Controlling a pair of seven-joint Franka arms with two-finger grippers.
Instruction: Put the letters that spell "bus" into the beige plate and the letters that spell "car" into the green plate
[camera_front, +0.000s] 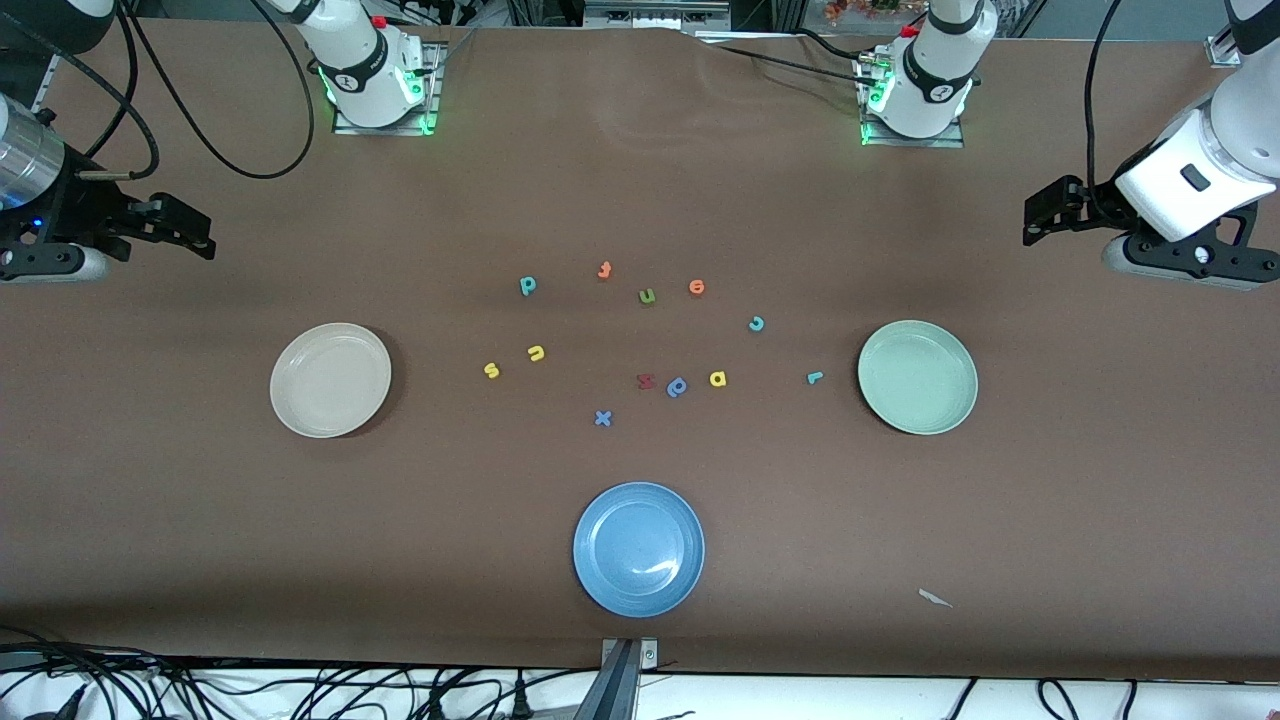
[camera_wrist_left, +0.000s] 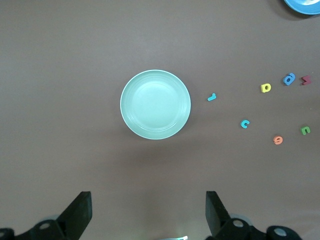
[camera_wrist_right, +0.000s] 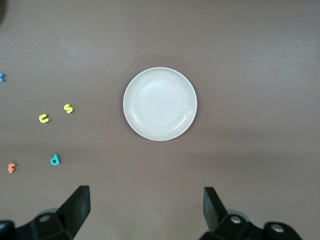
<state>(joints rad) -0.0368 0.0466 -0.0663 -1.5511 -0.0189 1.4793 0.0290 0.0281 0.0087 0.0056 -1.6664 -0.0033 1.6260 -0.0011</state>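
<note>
Brown bench (camera_front: 640, 180) holds scattered foam letters (camera_front: 536, 352) between beige plate (camera_front: 330, 380) and green plate (camera_front: 917, 377); left end effector (camera_wrist_left: 149, 212) and right end effector (camera_wrist_right: 147, 209) wait released at its ends.

Counting three plates sitting on the desk (camera_front: 200, 520): one beige plate (camera_front: 330, 380), one green plate (camera_front: 918, 377), one blue plate (camera_front: 639, 549). Twelve little foam letters lying around, three teal, three yellow, two orange.
</note>
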